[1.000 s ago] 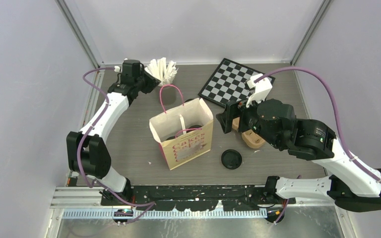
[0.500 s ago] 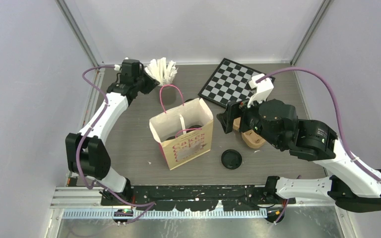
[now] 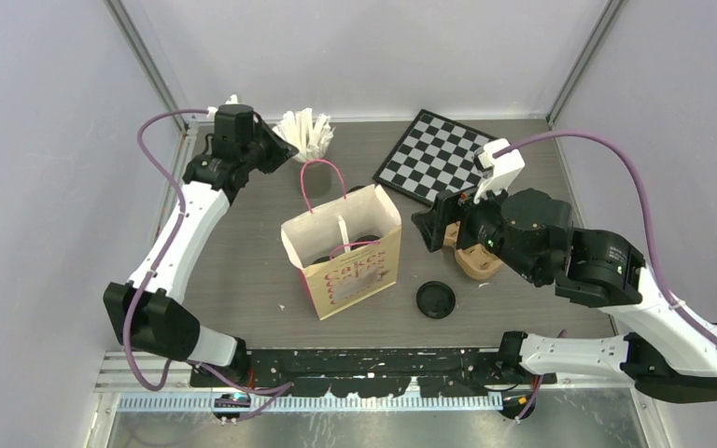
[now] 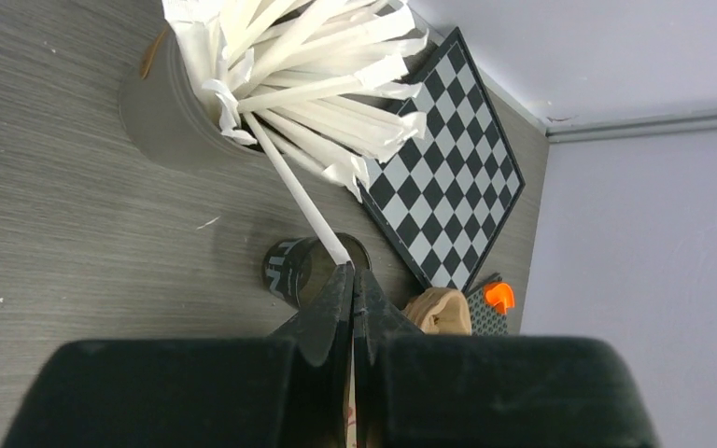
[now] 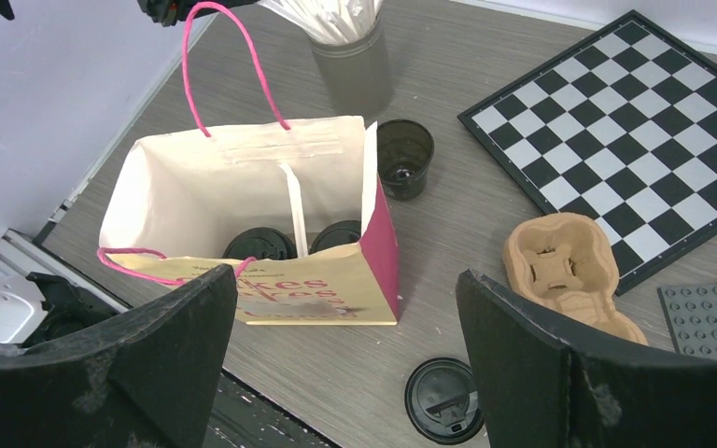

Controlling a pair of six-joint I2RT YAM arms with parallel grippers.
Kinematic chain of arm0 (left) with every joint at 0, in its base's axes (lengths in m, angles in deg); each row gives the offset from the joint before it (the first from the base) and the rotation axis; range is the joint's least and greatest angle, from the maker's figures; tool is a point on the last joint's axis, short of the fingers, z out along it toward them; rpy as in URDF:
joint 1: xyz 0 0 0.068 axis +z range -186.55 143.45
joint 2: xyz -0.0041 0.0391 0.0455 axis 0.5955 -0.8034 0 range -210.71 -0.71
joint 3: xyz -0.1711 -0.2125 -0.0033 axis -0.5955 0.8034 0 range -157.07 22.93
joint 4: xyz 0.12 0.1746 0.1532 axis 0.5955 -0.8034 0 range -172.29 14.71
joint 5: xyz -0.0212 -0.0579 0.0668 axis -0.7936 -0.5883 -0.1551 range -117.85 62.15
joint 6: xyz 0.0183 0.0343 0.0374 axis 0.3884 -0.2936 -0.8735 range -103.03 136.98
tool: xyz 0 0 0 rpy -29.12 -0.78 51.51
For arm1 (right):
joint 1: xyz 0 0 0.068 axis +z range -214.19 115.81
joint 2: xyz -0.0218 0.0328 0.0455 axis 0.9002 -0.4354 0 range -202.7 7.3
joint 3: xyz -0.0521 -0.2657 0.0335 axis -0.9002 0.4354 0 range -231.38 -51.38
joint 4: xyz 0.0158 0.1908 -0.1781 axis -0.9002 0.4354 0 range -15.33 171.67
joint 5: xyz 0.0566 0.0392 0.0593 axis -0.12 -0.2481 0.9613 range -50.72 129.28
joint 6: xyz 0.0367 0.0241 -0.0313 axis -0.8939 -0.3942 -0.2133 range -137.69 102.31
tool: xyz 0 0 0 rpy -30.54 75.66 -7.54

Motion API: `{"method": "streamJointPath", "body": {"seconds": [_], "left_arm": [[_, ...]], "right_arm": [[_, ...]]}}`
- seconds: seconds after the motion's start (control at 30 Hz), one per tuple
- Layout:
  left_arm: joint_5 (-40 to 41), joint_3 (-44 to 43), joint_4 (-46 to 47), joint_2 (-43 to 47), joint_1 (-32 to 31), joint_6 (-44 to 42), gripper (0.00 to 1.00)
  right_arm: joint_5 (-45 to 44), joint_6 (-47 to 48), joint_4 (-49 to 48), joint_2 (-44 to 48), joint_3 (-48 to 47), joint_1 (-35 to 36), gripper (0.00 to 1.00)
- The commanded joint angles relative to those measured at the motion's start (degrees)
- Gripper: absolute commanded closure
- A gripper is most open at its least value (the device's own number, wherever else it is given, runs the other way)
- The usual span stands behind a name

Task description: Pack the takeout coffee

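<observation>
My left gripper is pinched tight on one white stirrer stick reaching out of the grey cup near the desk's far edge. My right gripper hangs with jaws wide, holding nothing. Two lidded black cups sit inside the paper bag. An uncovered black cup stands just behind it, a loose lid lies by the near edge, and the pulp carrier and chessboard crowd the right.

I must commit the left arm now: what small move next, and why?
Probably draw the left gripper straight away from the grey cup. Its fingers are shut on one white stirrer whose far end sits among the others in the cup, so it should come clear before swinging toward the paper bag.
</observation>
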Motion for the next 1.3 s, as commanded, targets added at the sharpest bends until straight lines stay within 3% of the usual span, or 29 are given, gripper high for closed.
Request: {"method": "streamJointPath", "body": {"seconds": [0.0,0.2,0.4,0.6,0.9,1.07,1.27], "left_arm": [[-0.8,-4.1,-2.8,3.8,-0.6,-5.6,1.00],[-0.1,-14.7,-11.7,4.3,-0.8,-11.6,1.00],[-0.1,-18.0,-14.9,9.4,-0.9,-12.5,1.00],[-6.4,-21.8,-16.7,13.7,-0.9,-11.1,1.00],[-23.9,-19.5,-6.0,20.3,-0.9,0.1,1.00],[-30.9,-13.1,-5.5,25.1,-0.9,1.9,1.00],[-31.5,-7.8,-11.6,31.0,-0.9,-0.3,1.00]], "right_arm": [[0.6,0.3,-2.6,1.5,0.4,-0.2,0.09],[0.4,0.3,-2.2,2.5,-0.8,-0.2,0.09],[-0.8,1.5,-2.1,3.6,-0.4,-0.1,0.09],[-0.9,2.9,-2.2,4.2,-0.1,-0.1,0.09],[0.0,3.7,-2.6,5.2,0.9,-0.2,0.09],[0.2,3.4,-2.7,6.4,1.6,-0.2,0.09],[0.1,2.7,-1.9,8.6,2.4,-0.2,0.09]]}}
